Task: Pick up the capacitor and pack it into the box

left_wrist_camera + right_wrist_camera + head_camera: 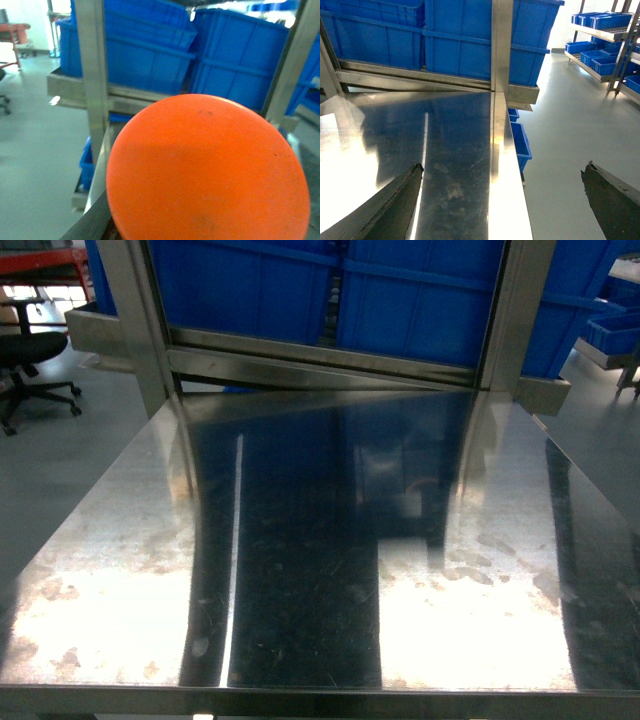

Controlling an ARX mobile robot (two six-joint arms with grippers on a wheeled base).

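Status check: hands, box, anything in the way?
Right hand open, empty, at the table edge. Left hand not visible; orange capacitor covers the lower right of its camera. No box seen; capacitor in left hand.

Silver steel table (120, 570), glare-white patches, dark reflected stripes. Saturated blue bins (420, 300) beyond right gripper (502, 192); dark grey-black fingers (395, 205). Plain orange capacitor covering lower right of left wrist view. Pale grey-green floor (565, 125). Black chair (30, 360).
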